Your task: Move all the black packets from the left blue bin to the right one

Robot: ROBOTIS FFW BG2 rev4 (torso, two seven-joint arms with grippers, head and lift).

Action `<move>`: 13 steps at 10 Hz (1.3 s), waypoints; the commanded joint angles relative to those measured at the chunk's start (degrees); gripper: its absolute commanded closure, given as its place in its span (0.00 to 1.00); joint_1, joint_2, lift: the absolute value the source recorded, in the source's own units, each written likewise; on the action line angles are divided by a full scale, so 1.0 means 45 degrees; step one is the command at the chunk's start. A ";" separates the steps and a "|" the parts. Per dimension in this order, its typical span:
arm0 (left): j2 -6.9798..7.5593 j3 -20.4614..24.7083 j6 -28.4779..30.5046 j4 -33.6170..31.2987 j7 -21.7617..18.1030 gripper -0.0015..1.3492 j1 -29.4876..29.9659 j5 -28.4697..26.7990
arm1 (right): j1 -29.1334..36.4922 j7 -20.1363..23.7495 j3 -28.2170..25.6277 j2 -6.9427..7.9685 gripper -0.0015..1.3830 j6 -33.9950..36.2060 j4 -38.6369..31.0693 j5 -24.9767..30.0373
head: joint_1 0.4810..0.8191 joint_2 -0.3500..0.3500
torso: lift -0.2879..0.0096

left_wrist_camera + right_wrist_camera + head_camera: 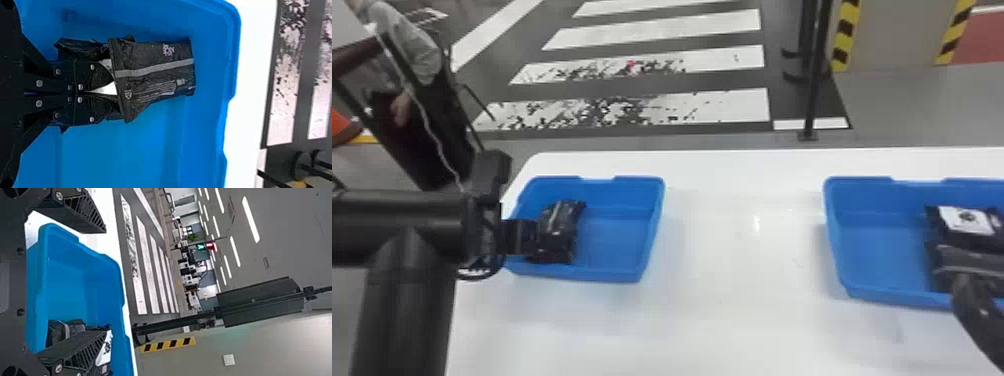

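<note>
A striped black packet is in the left blue bin, others in the right bin

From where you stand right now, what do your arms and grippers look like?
My left arm is black, with thick, rounded, tube-like sections and what looks like a dark cable looping at its wrist. The left gripper is black, with small silver screws. The right gripper is black too, its wedge-shaped fingers cut with slanting slots.
</note>
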 commanded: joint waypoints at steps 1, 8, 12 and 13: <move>-0.0076 0.0452 0.0003 -0.1819 -0.0004 0.85 0.0813 0.0741 | 0.0001 0.0025 0.0085 0.0011 0.08 0.0000 -0.0031 -0.0043 | 0.63 0.82 | 0.35; -0.0681 -0.0716 -0.5973 -0.3632 0.0054 0.85 0.2688 0.6556 | -0.0968 0.0611 0.1506 -0.0059 0.08 0.0000 0.0500 -0.0830 | 0.63 0.62 | 0.35; -0.0603 -0.3281 -0.7598 -0.3413 -0.0024 0.85 0.2594 0.8460 | -0.1749 0.0885 0.2141 -0.0352 0.08 0.0000 0.0687 -0.1465 | 0.63 0.43 | 0.35; -0.0544 -0.3839 -0.7566 -0.3319 -0.0043 0.85 0.2469 0.8689 | -0.1999 0.0904 0.2370 -0.0410 0.09 0.0000 0.0719 -0.1567 | 0.63 0.38 | 0.35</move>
